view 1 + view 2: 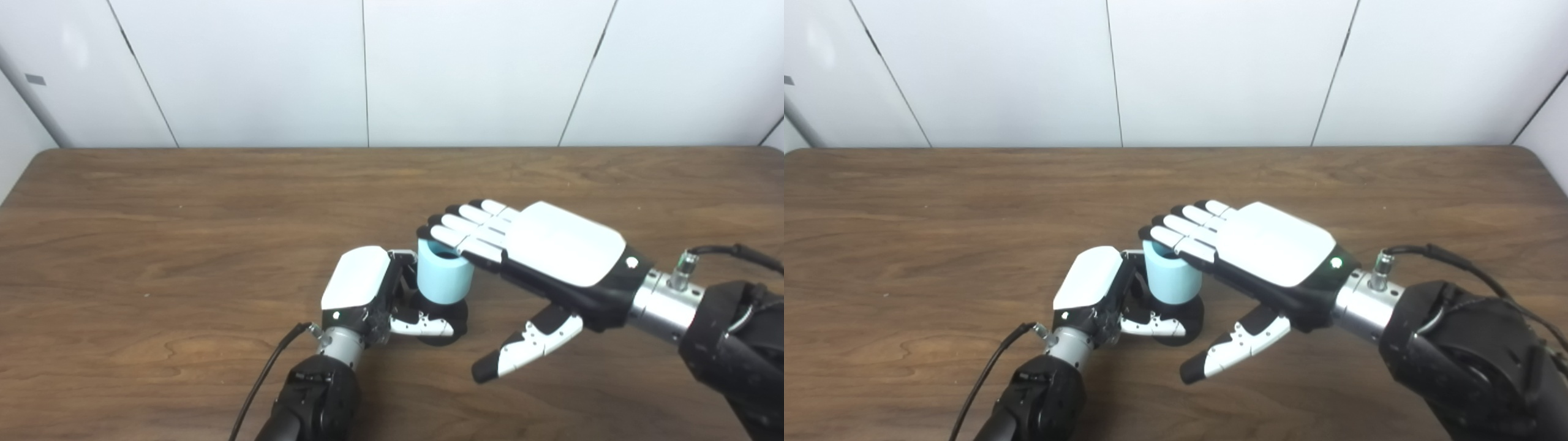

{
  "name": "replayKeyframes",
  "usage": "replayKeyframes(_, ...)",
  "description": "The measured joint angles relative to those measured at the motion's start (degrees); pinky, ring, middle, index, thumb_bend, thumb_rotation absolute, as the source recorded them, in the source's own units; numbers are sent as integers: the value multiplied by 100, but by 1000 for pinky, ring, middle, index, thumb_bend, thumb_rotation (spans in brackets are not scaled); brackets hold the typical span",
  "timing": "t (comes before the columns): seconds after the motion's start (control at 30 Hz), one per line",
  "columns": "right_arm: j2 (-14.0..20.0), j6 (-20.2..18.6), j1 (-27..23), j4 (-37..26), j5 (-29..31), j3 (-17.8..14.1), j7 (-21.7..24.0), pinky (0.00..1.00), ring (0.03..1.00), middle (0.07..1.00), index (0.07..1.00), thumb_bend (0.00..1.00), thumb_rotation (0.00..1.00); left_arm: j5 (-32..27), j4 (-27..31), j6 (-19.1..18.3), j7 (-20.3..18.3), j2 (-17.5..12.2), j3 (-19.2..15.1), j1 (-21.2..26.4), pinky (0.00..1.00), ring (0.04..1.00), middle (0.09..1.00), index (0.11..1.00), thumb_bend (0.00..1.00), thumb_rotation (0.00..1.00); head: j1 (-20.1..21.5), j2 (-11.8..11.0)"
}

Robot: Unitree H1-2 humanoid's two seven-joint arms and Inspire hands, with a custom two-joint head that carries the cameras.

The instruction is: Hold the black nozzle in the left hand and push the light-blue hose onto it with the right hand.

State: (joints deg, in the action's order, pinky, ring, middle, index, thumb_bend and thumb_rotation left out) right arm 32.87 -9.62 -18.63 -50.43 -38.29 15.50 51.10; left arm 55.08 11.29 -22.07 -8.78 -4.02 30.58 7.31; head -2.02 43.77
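A short light-blue hose point(442, 279) stands upright on the black nozzle point(452, 318), whose round base rests on the wooden table point(184, 245). My left hand point(367, 293) is wrapped around the nozzle from the left, its thumb lying across the base's front. My right hand point(539, 251) is flat and open, palm down, its fingertips point(442, 234) lying on the hose's top rim. Its thumb hangs free below, touching nothing. The nozzle's upper part is hidden inside the hose.
White wall panels point(367, 67) rise behind the table's far edge. A black cable point(269, 367) trails from my left wrist, and another point(735, 252) loops off the right wrist.
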Motion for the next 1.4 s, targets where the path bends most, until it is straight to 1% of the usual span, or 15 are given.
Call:
replayKeyframes(0.1,-25,261,51,45,-101,-1,0,1000,1000,1000,1000,741,988,2,2,0,-4,0,-1,-1,504,509,534,456,497,0,-9,0)
replayKeyframes(0.17,-78,350,77,75,-142,-13,0,1000,1000,1000,1000,743,994,0,3,1,-4,0,-3,-2,502,510,535,461,497,0,-9,0)
replayKeyframes(0.27,-179,373,111,79,-174,-39,1,1000,1000,1000,1000,735,1000,-1,6,0,-13,1,-3,-2,497,496,531,469,498,0,-9,9)
replayKeyframes(0.5,-195,392,135,80,-224,-58,113,1000,1000,1000,1000,722,994,4,27,-3,-56,0,-8,-3,496,498,513,479,500,0,0,-17)
replayKeyframes(0.53,-196,392,135,80,-253,-58,127,1000,1000,1000,1000,724,992,6,28,-3,-57,0,-7,-3,479,469,485,482,503,0,0,-18)
replayKeyframes(0.6,-205,390,136,80,-294,-56,146,1000,1000,1000,1000,726,994,6,28,-2,-57,0,-6,-3,469,454,469,483,504,0,-17,-9)
replayKeyframes(0.63,-215,391,137,83,-321,-53,154,1000,1000,1000,1000,727,991,8,28,-2,-57,1,-5,-3,493,489,503,478,500,0,-18,0)
replayKeyframes(0.7,-236,416,145,108,-360,-46,159,1000,1000,1000,1000,727,988,12,28,-4,-60,1,-3,-3,506,510,522,475,498,0,-18,0)
replayKeyframes(0.87,-238,517,171,204,-369,-61,139,1000,1000,1000,1000,735,988,35,29,-18,-68,18,-2,-4,495,512,531,471,497,0,-26,9)
replayKeyframes(1.0,-241,568,290,249,-369,-106,37,1000,1000,1000,1000,732,977,47,29,-18,-81,18,3,-3,487,495,526,471,499,0,-18,9)
replayKeyframes(1.17,-271,575,513,293,-306,-167,-209,1000,1000,1000,986,722,944,61,29,-18,-88,20,12,-4,491,494,518,475,500,0,-9,9)
replayKeyframes(1.23,-274,575,595,315,-244,-186,-317,1000,1000,1000,993,715,938,70,33,-18,-100,20,18,-4,486,489,513,477,501,0,-9,9)
replayKeyframes(1.4,-318,575,734,413,-125,-183,-548,1000,1000,1000,979,707,908,73,40,-18,-119,20,22,-8,485,484,502,480,502,0,0,35)
